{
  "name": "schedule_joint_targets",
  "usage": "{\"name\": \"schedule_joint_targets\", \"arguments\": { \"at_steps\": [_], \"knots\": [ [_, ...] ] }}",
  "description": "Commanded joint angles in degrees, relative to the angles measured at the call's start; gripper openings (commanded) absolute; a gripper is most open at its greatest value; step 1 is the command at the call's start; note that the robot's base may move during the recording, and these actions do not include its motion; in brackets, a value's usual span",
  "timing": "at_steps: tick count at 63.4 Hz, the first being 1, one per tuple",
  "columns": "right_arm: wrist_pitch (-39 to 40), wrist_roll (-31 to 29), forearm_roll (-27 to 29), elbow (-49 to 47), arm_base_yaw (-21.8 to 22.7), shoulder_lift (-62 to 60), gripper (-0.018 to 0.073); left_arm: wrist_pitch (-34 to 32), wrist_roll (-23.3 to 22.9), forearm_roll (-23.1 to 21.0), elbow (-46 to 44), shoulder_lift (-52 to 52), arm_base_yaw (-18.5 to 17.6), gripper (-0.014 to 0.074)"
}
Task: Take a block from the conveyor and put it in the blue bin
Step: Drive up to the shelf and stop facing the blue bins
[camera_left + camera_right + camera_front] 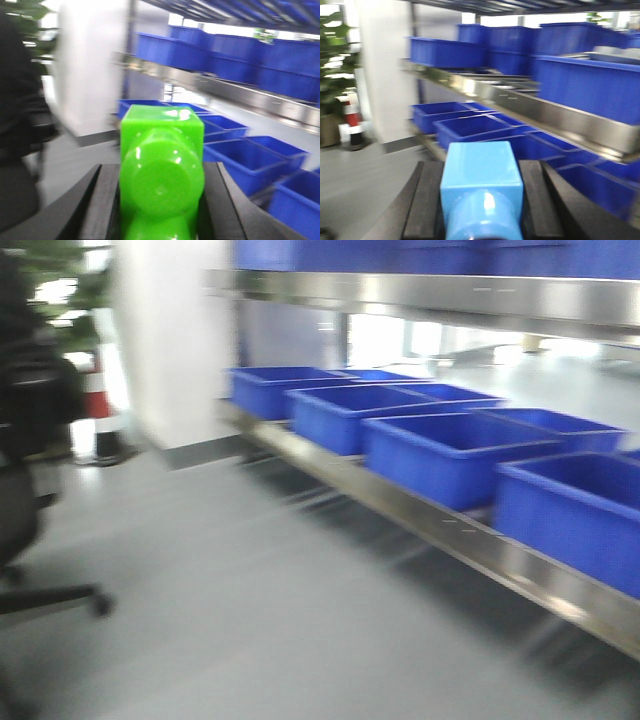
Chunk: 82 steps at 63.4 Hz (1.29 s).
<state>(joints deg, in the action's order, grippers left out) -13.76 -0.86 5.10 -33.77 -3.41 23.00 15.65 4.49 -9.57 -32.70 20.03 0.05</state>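
A bright green block (161, 175) fills the lower middle of the left wrist view, and my left gripper (161, 200) is shut on it, black fingers (107, 205) pressed to both sides. In the right wrist view my right gripper (482, 200) is shut on a light blue block (482, 185). Blue bins (450, 455) stand in a row on a low steel shelf (440, 525) at the right of the front view, also seen as blue bins (245, 160) and blue bins (465, 127). The conveyor is out of view. All views are motion-blurred.
More blue bins (580, 85) sit on an upper steel shelf (530, 107). A white pillar (175, 340) rises at the back left. A black office chair (30, 490) stands at the far left, near a red-and-white cone (97, 405). Grey floor (250, 620) spreads in front.
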Motion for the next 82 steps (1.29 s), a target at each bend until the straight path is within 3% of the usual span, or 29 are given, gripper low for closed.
{"name": "schedule_joint_targets", "arguments": {
  "at_steps": [1,82],
  "knots": [
    [1.0,-0.2,0.0,0.1,0.3,-0.3,-0.0162,-1.3,-0.1,0.0,-0.1,-0.2,-0.3,-0.0111],
    [1.0,-0.2,0.0,0.1,0.3,-0.3,-0.0162,-1.7,-0.1,0.0,-0.1,-0.2,-0.3,-0.0111]
  ]
}}
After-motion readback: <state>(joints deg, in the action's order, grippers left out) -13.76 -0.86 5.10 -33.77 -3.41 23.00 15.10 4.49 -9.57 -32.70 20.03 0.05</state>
